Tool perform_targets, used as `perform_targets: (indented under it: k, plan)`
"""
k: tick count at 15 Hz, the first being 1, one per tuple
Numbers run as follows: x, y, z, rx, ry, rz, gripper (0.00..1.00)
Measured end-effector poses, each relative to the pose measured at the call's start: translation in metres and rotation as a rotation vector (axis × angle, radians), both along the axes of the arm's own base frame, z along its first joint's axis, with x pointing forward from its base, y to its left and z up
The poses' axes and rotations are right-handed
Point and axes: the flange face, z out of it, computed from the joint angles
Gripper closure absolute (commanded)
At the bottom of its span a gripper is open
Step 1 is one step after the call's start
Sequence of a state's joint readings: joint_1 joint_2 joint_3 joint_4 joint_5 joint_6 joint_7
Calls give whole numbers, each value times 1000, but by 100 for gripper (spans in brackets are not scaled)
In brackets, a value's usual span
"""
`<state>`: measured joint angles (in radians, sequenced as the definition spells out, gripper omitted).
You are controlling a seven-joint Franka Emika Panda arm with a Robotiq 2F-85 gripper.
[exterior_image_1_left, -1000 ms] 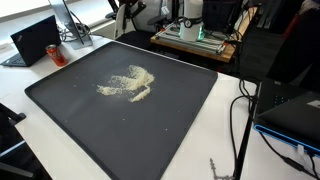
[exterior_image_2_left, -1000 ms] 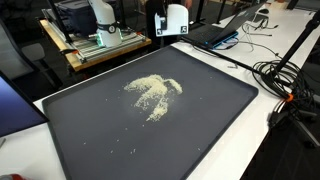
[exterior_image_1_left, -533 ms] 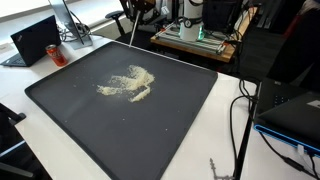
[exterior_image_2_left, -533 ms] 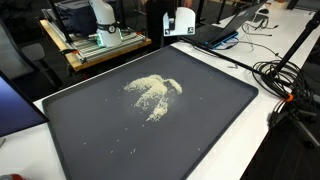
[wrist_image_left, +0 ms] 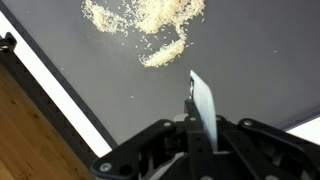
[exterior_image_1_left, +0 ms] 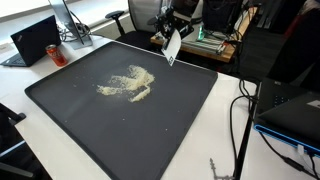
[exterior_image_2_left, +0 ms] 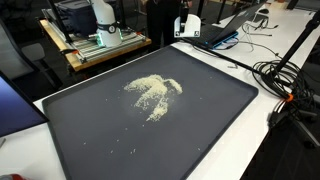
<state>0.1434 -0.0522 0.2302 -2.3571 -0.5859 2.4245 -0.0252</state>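
One dark tray point(exterior_image_1_left: 190, 110) carries a pale grain pile point(exterior_image_1_left: 128, 83), cut off at the wrist view's top. Gripper point(exterior_image_1_left: 170, 33) jaws pinch a white scraper point(exterior_image_1_left: 171, 48) above the tray's far edge; its base is hidden, long axis pointing down.

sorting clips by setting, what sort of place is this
Probably a lab or office workspace: a laptop on a white desk, tangled cables, and equipment on a wooden bench.

Wide dark mat point(exterior_image_1_left: 80, 120), open all round the grain pile point(exterior_image_1_left: 128, 83), laptop point(exterior_image_1_left: 35, 42) and cables point(exterior_image_2_left: 272, 72) off its edges
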Motion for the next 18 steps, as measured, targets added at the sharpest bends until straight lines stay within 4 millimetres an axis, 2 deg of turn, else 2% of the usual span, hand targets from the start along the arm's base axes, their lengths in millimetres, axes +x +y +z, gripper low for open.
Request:
perform_targets:
  k: [4, 7, 12, 18]
  plan:
    - [-9, 28, -23, -44, 31, 82, 99]
    - [-12, 40, -36, -84, 38, 121, 99]
    - [-12, 46, -56, -176, 113, 127, 99]
    - [-5, 44, -63, -269, 203, 125, 99]
